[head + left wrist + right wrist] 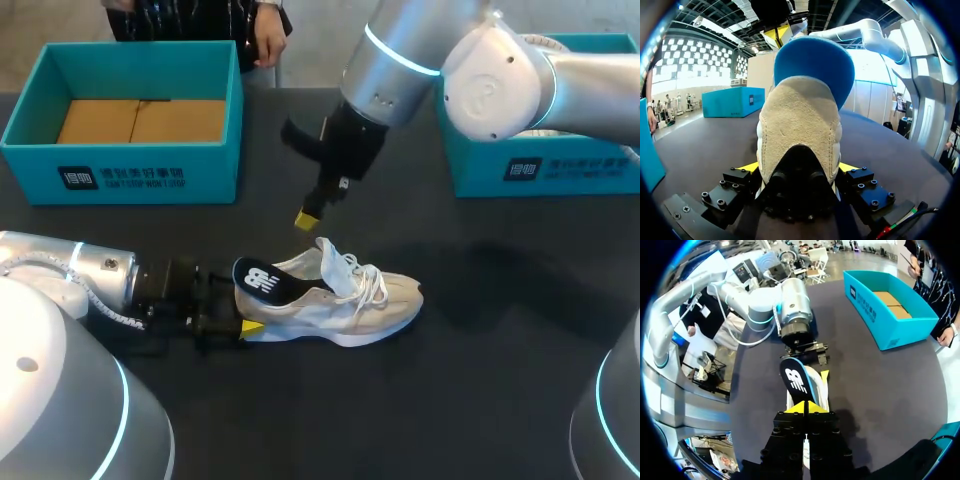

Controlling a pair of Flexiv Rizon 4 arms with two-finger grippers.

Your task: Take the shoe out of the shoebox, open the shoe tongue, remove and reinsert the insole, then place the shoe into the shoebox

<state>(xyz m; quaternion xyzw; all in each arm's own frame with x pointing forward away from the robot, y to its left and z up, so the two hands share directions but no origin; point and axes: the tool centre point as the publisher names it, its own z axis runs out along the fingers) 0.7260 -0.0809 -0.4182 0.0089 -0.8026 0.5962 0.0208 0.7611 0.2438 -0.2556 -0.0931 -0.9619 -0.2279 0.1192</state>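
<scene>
The dark table (500, 380) carries an open teal shoebox (120, 165) at the far left and a second teal box (560, 170) at the far right. The beige shoe (370, 305) stands on its sole nearer the robot, outside both boxes. Its black insole (265, 280) sticks up out of the heel end. The left gripper (799, 172) clamps the heel from both sides, and the right gripper (805, 407) hangs above the shoe's opening, its fingers pressed together and empty.
</scene>
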